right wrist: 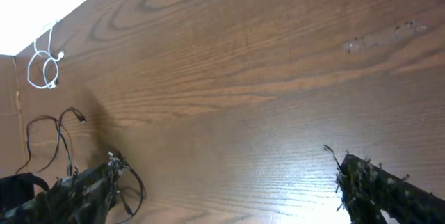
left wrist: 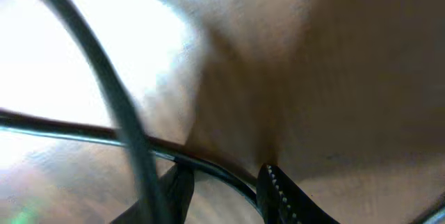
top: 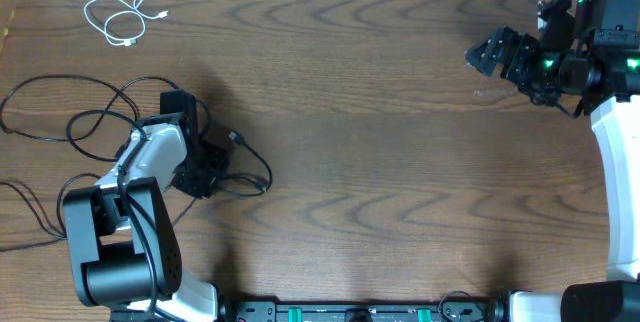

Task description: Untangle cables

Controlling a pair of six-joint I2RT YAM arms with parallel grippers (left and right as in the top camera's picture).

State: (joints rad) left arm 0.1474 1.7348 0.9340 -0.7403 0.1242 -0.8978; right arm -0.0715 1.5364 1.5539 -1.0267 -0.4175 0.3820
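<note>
I am watching two arms over one wooden worktop point(top: 380, 162), each carrying one tool. The left tool point(left wrist: 224, 195) is hanging low at the near left of the worktop, right over the black cables point(top: 100, 112). In the left wrist view its two fingertips point(left wrist: 285, 197) are standing partly apart. One black cord point(left wrist: 208, 165) is running across just ahead of the gap, and a second one point(left wrist: 118, 106) is crossing over it, blurred and close to the lens. The gap is looking wider than the cord, so I am reading the tool as not clamped on anything. The black cables are sprawling in loose overlapping loops along the left side, one loop reaching out to the right of the left tool with a small plug point(top: 236, 139) lying at its far edge. They are overlapping too much for me to count them firmly; I am seeing more than one. One white cable point(top: 124, 18) is lying coiled by itself in the far left corner, well apart from the black ones. The right tool point(top: 487, 52) is hovering at the far right over bare wood, its two fingers spread wide and holding nothing.
</note>
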